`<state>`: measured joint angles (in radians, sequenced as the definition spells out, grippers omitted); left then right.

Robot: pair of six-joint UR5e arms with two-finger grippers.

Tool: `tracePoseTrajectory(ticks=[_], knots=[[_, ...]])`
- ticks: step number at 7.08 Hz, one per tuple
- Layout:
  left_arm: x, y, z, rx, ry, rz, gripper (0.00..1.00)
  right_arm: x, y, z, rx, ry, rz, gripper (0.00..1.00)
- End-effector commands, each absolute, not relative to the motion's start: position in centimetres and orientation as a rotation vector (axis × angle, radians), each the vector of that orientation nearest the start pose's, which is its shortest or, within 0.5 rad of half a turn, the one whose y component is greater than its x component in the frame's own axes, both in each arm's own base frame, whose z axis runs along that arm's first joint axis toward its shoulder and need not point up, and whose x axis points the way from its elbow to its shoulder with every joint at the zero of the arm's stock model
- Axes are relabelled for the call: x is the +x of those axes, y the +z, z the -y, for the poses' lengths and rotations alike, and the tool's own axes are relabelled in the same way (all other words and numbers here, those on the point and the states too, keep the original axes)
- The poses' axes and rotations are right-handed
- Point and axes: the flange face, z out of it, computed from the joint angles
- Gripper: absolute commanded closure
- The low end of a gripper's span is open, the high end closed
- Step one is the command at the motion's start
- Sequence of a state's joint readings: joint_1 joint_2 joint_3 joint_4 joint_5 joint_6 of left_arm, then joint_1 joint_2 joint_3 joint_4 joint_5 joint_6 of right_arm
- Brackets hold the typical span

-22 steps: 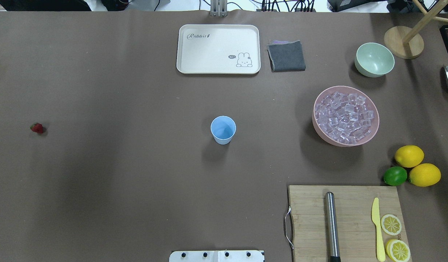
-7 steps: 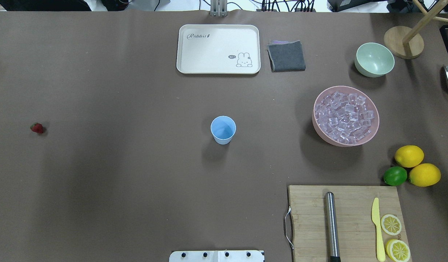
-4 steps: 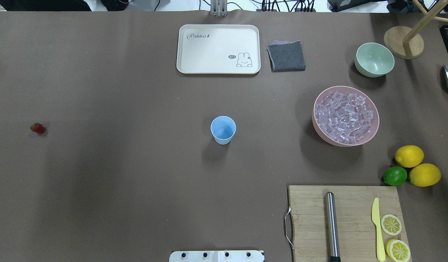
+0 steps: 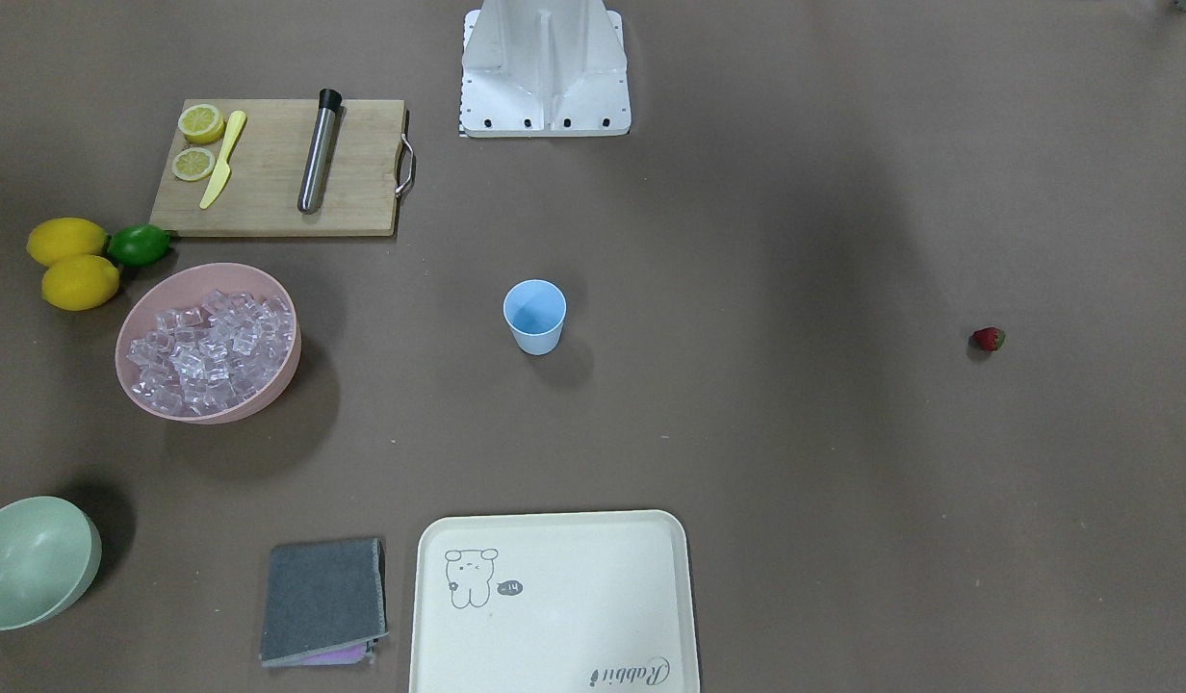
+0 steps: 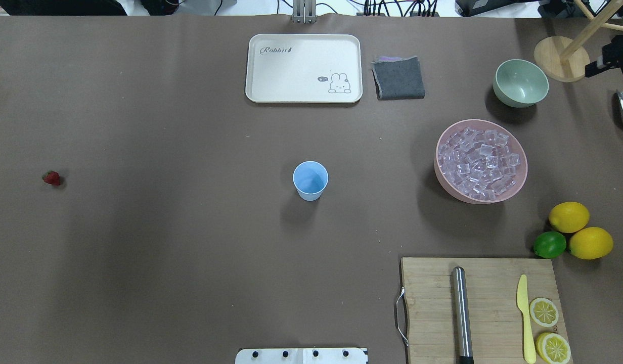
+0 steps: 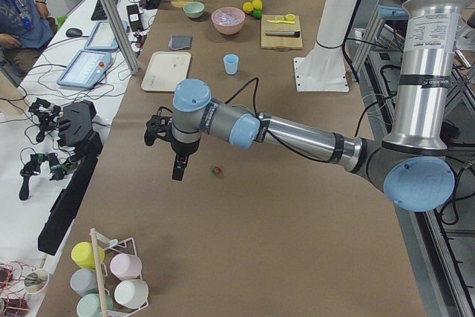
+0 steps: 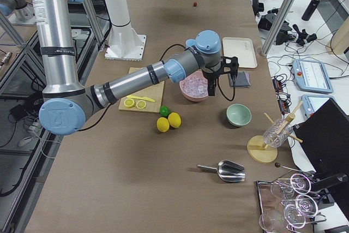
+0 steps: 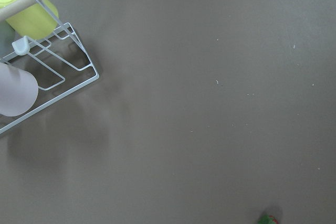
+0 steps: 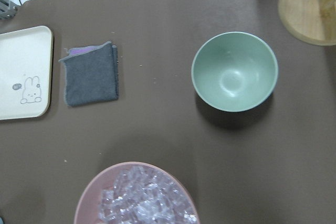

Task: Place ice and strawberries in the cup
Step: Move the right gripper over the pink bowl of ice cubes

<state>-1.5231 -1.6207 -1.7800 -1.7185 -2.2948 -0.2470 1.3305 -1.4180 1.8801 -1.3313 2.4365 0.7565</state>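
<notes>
A light blue cup (image 5: 310, 180) on the brown table (image 5: 190, 227), one red strawberry (image 5: 51, 177), clear ice (image 5: 481, 163) in a pink bowl (image 5: 445, 184), a cream tray (image 5: 301, 65) with a rabbit drawing, yellow lemons (image 5: 569, 217), green lime (image 5: 549, 244).

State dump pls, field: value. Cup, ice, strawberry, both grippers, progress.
cup: light blue, upright, mid-table, looks empty
ice: piled in the pink bowl, on the robot's right of the cup
strawberry: lies alone on the table, far out on the robot's left
left gripper: hangs above the table beside the strawberry; open
right gripper: hangs near the pink bowl; open
progress: nothing in the cup yet
</notes>
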Motion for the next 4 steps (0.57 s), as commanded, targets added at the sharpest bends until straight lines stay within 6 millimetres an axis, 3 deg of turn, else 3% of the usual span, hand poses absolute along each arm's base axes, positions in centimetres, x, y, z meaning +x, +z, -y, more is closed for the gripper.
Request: tracePoseTrajectory(ticks=[1,3,4], knots=[[-4.1,51.1,52.6,0.287,-0.036,-0.765,0.02,-16.3,35.7,54.0,0.212,0.196,1.024,0.01],[-4.0,51.0,52.8,0.289,-0.032,-0.766,0.02,-24.4,37.3,51.4,0.292,0.205,0.989,0.00],[-4.0,51.0,52.8,0.289,-0.032,-0.766,0.02,-26.7,38.3,50.7,0.301,0.206,0.948,0.00]])
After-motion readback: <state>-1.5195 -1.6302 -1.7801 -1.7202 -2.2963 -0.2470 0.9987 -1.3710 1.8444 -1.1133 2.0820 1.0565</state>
